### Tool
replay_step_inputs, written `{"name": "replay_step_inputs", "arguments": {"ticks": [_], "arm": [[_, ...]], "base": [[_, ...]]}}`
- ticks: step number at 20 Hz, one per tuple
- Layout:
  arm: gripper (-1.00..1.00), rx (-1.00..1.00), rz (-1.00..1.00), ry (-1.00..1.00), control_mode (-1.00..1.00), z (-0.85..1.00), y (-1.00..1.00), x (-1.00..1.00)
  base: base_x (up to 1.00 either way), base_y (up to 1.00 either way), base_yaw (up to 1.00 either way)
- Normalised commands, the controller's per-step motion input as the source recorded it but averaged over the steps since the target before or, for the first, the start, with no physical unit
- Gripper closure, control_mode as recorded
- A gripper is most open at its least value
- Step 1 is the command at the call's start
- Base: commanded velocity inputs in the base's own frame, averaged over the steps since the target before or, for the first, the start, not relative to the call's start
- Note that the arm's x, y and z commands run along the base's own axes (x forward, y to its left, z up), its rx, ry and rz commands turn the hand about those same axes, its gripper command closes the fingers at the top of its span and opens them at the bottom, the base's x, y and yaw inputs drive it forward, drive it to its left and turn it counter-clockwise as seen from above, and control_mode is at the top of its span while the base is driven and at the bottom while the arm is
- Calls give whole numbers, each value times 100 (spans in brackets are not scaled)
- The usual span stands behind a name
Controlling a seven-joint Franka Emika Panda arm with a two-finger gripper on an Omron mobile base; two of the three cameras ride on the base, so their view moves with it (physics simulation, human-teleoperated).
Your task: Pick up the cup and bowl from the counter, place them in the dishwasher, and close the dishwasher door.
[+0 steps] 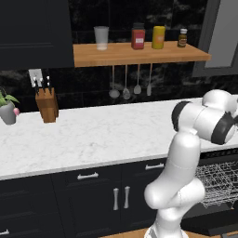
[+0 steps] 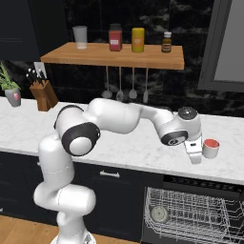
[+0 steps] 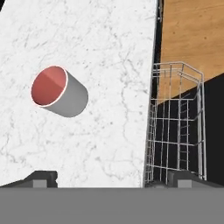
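The small white cup (image 2: 210, 148) with a red-orange inside stands on the marble counter (image 2: 124, 143) near its front edge, above the dishwasher. My gripper (image 2: 194, 155) hangs just left of the cup, slightly above the worktop, open and holding nothing. In the hand view the cup (image 3: 59, 92) lies ahead and to the left, and the two fingertips (image 3: 41, 178) stand wide apart with my gripper (image 3: 113, 179) over the counter's edge. The dishwasher's grey wire rack (image 2: 190, 214) is pulled out below. A round pale dish (image 2: 159, 214), perhaps the bowl, sits in the rack's left corner.
A knife block (image 1: 47, 104) and a potted plant (image 1: 7, 109) stand at the counter's far left. A wooden shelf (image 2: 114, 55) above carries a tumbler, jars and a bottle, with utensils hanging under it. Dark cabinets (image 1: 93, 195) with silver handles run left of the rack (image 1: 216, 181).
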Motion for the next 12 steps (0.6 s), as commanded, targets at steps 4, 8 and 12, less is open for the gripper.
{"name": "replay_step_inputs", "arguments": {"ticks": [4,8,12], "arm": [[-100,11,0,0,-100,92,-1,0],[-100,3,-1,8,-100,31,-22,21],[-100,8,-1,3,-100,-25,-44,29]], "base": [[0,0,0],[0,0,0],[0,0,0]]}}
